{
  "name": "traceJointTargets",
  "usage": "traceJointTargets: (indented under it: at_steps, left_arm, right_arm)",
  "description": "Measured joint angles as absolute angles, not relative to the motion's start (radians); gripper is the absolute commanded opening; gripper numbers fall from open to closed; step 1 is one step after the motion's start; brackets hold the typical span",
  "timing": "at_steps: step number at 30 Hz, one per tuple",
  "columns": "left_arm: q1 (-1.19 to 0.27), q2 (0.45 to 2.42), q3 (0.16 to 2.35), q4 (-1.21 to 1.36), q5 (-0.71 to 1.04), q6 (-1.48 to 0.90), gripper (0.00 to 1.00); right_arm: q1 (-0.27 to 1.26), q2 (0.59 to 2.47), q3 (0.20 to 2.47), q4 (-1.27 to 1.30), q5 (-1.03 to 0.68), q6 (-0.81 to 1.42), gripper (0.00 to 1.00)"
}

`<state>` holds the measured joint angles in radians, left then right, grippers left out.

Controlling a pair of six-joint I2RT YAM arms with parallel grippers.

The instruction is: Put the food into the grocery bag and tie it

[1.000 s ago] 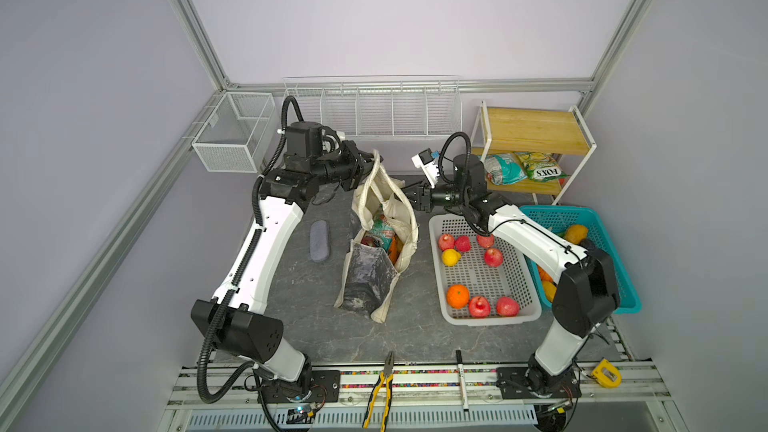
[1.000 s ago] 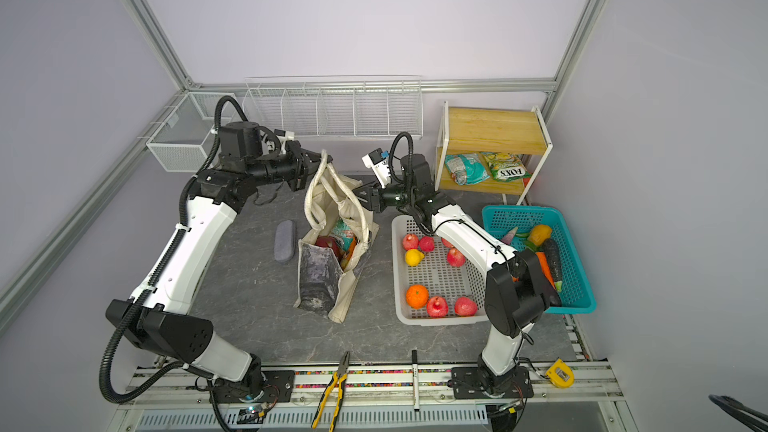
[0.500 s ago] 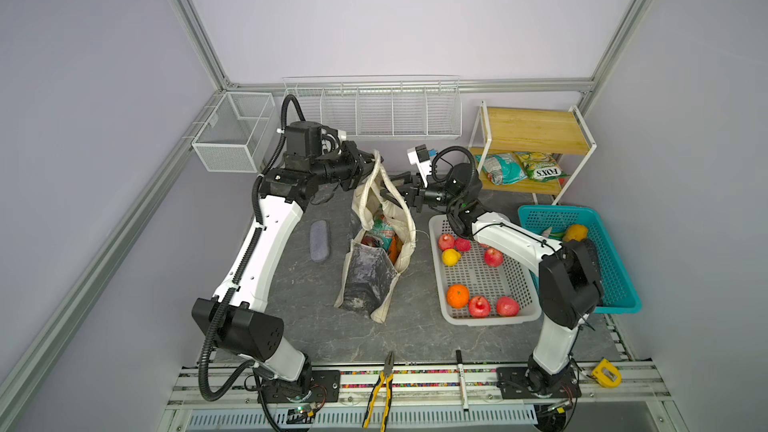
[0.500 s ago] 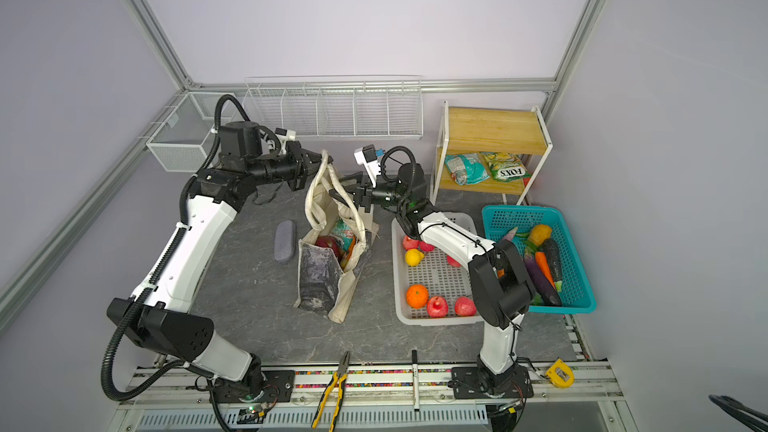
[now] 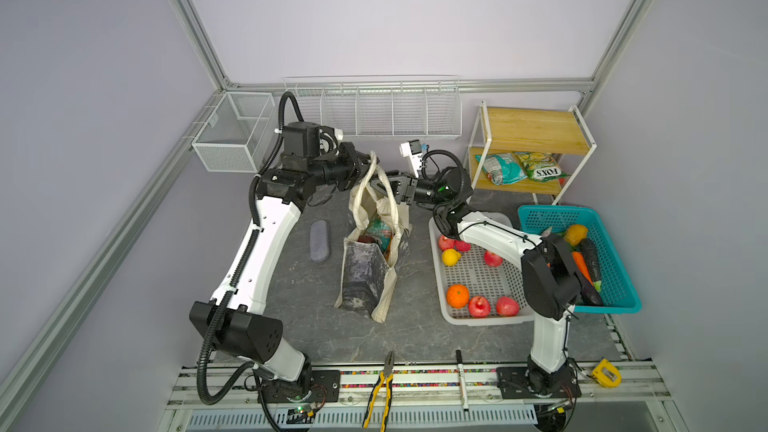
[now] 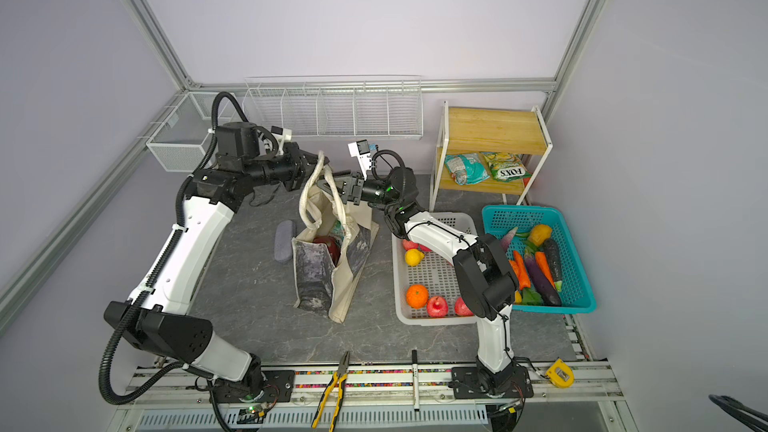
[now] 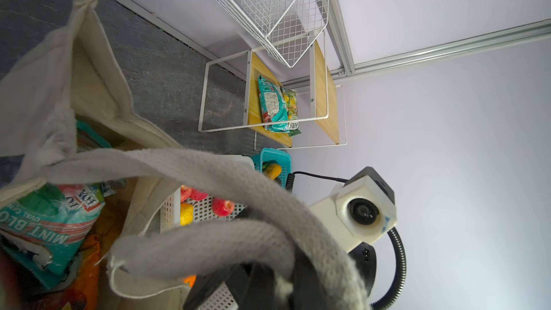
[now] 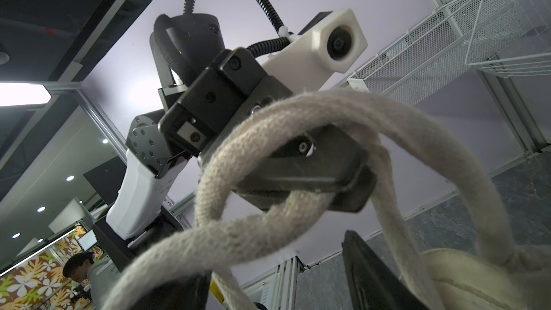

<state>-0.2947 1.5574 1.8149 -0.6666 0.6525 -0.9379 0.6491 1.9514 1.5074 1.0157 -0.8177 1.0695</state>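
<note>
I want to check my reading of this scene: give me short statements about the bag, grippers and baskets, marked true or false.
1. The left gripper is shut on a strap handle of the grocery bag. True.
2. The right gripper is shut. False: its jaws stand apart, open.
3. An orange lies in the white basket. True.
4. The grocery bag is empty. False: a teal snack packet shows inside it.
5. The teal basket holds vegetables. True.

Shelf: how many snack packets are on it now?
2, side by side on the lower board of the shelf: a teal packet and, right of it in both top views, a green-yellow packet. None looks hidden.
</note>
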Motion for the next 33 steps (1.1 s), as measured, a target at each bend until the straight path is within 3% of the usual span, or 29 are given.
traceJointTargets:
  at_steps: [11,23,26,33]
  left_arm:
    - [-0.295,1.496,1.791,-0.701,0.554,-0.838,0.0]
    - [-0.322,1.484,1.784,-0.709,0.441,-0.78,0.0]
    - [-0.327,1.485,1.784,-0.71,0.422,-0.772,0.0]
    - [-0.327,1.495,1.784,-0.711,0.381,-0.759,0.0]
  right_arm:
    - [0.666,1.952,1.558,0.927,-0.77,1.1,0.96]
    - [0.674,1.983,1.633,0.842,-0.751,1.11,0.9]
    - [0.674,1.983,1.638,0.83,-0.751,1.108,0.84]
    - [0.674,1.983,1.665,0.791,-0.768,1.092,0.41]
